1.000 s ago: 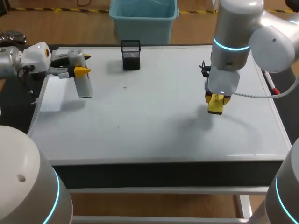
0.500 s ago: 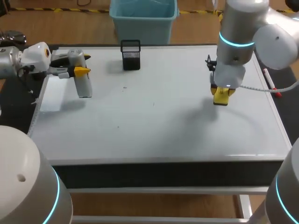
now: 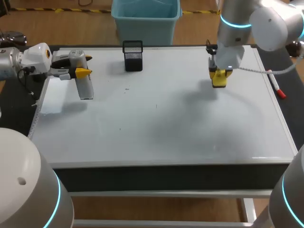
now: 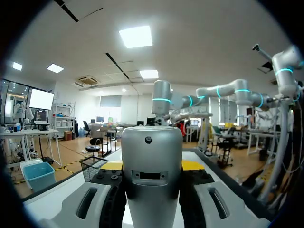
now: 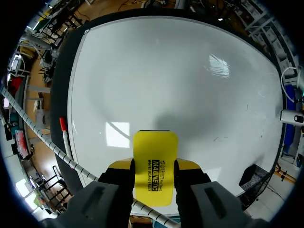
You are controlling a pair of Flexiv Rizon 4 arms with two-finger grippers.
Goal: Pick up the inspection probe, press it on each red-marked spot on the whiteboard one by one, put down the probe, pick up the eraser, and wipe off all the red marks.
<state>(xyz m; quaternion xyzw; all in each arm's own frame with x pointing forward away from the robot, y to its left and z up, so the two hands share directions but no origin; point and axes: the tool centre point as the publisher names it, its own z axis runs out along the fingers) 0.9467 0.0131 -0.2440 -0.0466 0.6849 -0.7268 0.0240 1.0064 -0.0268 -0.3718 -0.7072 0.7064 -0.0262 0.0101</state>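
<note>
Right claw (image 5: pixel 154 165), fingers clamped from two sides on the yellow whiteboard eraser (image 5: pixel 155 147), hung over the whiteboard (image 3: pixel 156 128) at about 1 o'clock of the board as seen from the head view. The eraser stood on end between the yellow tips, with its printed face toward the wrist camera. Its shadow fell on the white panel ahead of it. The eraser's far edge did not touch the board.

Left claw (image 3: pixel 81 66), at about 10 o'clock near the board's left edge, was closed on the inspection probe (image 3: pixel 84 81), a pale grey cylinder. In the left wrist view the dark finger pads pressed the probe on both sides. In the head view the probe's free end pointed down toward the board from the claw.

A black mesh basket (image 3: pixel 133 56) stood upright at about 11 o'clock by the far edge. A marker (image 3: pixel 275 85) with a red cap lay at 3 o'clock on the dark strip of the surface, just beside the board's right rim. A few small dark specks (image 3: pixel 127 89) showed on the board between the basket and its middle.
</note>
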